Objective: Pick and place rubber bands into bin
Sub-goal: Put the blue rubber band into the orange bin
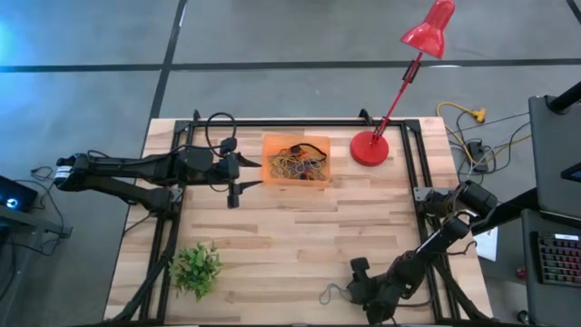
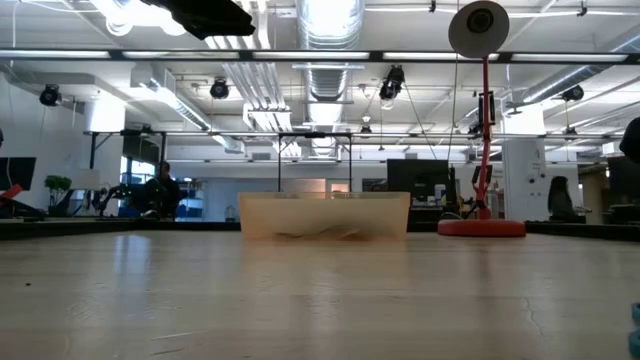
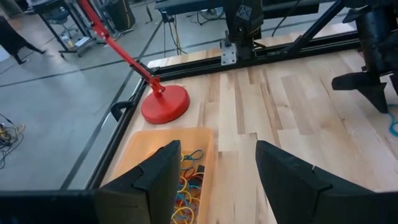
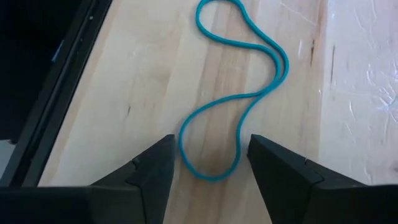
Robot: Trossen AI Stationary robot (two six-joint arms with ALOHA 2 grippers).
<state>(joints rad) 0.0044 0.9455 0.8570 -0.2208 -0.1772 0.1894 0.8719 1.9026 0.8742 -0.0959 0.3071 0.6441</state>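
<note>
Rubber bands (image 1: 297,163): a tangled pile of thin loops, orange, yellow, blue and dark, inside the bin (image 1: 272,176), a shallow rectangular translucent orange tray at the far middle of the table (image 1: 300,236). One teal band (image 4: 239,93) lies apart on bare wood at the near edge, pinched into a figure-eight. Only the right wrist view shows its shape and colour; in the high view it is a faint loop (image 1: 330,292) just beside the right gripper (image 1: 356,292).

Right gripper (image 4: 211,163): fingers about half open and closing, empty, straddling the near lobe of the teal band; whether they touch it cannot be told.

Left gripper (image 1: 232,193): high above the table, to the bin's left, fingers apart, holding nothing. Its wrist view looks past its own fingers (image 3: 158,180) into the bin's corner, where blue, yellow and orange loops (image 3: 190,186) show.

The low view gives the bin (image 2: 325,216) as a pale-walled box, contents a dark smear at the bottom, no single band readable.

Table: light butcher-block wood strips, matte, framed by black rails. Red desk lamp (image 1: 369,147) with round base right of the bin, slim stem, cone shade. Small green leafy plant (image 1: 197,266) near the front left corner.

Room: grey concrete floor, exposed ceiling ducts and strip lights in the low view, desks and monitors behind.
</note>
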